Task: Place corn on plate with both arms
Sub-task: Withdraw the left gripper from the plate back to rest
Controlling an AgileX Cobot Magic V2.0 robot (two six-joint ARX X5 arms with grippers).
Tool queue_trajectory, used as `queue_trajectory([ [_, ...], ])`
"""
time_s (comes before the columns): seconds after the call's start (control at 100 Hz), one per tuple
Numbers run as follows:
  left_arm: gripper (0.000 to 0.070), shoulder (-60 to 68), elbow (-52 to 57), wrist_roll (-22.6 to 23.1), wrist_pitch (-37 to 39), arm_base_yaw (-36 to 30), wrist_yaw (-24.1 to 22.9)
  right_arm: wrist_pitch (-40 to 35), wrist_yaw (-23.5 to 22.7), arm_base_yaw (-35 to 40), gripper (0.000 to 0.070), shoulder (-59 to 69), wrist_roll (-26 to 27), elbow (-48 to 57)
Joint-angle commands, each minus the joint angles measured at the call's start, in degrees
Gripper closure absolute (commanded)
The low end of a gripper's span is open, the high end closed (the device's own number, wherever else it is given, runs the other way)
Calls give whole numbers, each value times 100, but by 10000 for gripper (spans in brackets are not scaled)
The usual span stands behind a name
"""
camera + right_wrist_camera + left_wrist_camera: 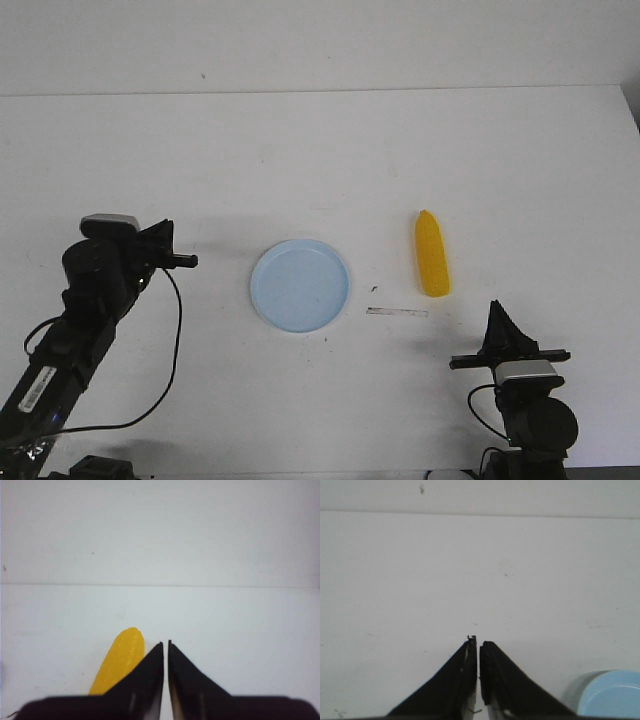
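Observation:
The yellow corn [431,254] lies on the white table, right of the pale blue plate [300,285], tapered tip pointing away. The plate is bare. My left gripper [188,260] is shut and empty, well left of the plate; in the left wrist view its fingers [478,642] nearly touch and the plate's rim [607,692] shows beside them. My right gripper [497,312] is shut and empty, near the front edge, in front of and right of the corn. In the right wrist view [166,643] the corn [120,660] lies just beyond the fingers, partly hidden by one.
A short grey strip [397,312] lies on the table between the plate and the corn. A small dark speck [373,290] sits just above it. The table's far edge meets a white wall.

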Motion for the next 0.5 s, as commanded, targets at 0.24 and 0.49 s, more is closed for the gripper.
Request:
queue_trajectory([
  [0.24,699,-1578,-1421,317,1123,608,2,57,9,9,685,-7,15,-7],
  [0.49,699,-2999,-2551,317,1137,728,-205,57,9,9,685,-7,15,-7],
])
